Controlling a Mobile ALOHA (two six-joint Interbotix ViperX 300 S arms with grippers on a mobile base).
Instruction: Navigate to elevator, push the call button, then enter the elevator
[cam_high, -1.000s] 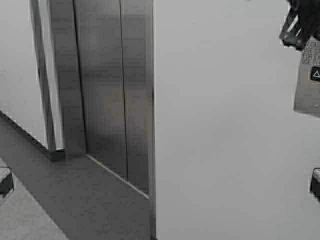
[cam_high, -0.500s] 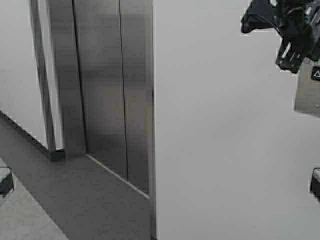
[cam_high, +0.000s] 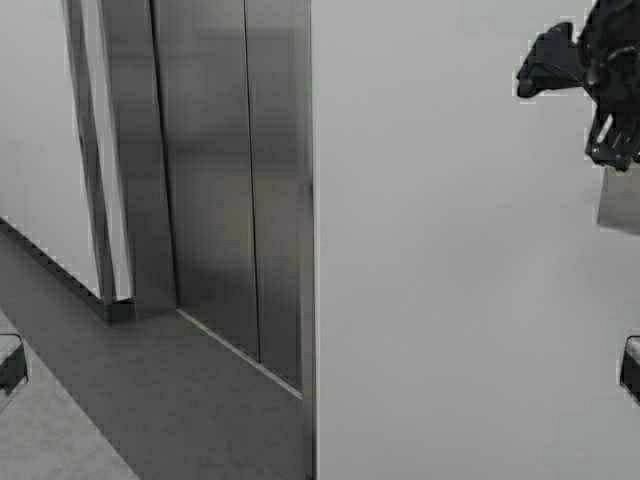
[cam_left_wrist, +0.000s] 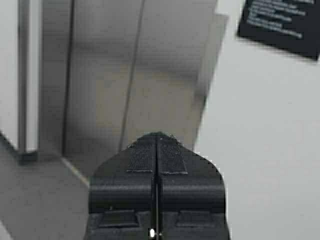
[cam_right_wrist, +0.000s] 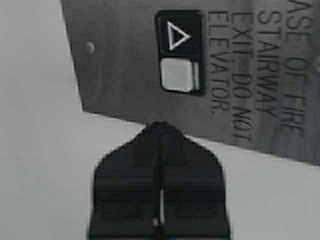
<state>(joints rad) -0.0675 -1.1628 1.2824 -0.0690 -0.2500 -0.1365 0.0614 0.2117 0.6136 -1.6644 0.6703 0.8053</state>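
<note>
While the elevator (cam_high: 205, 180) is seen closed at the left of the high view, doors met at the centre seam, the right gripper (cam_right_wrist: 160, 131) is held raised at the upper right against the white wall (cam_high: 450, 300), fingers pressed together on nothing, tips just short of the call button (cam_right_wrist: 180, 52). The left gripper (cam_left_wrist: 157, 140) is likewise closed and empty, pointed toward the elevator doors.

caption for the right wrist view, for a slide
Shut right gripper poised just short of the call button on its metal wall plate.
</note>
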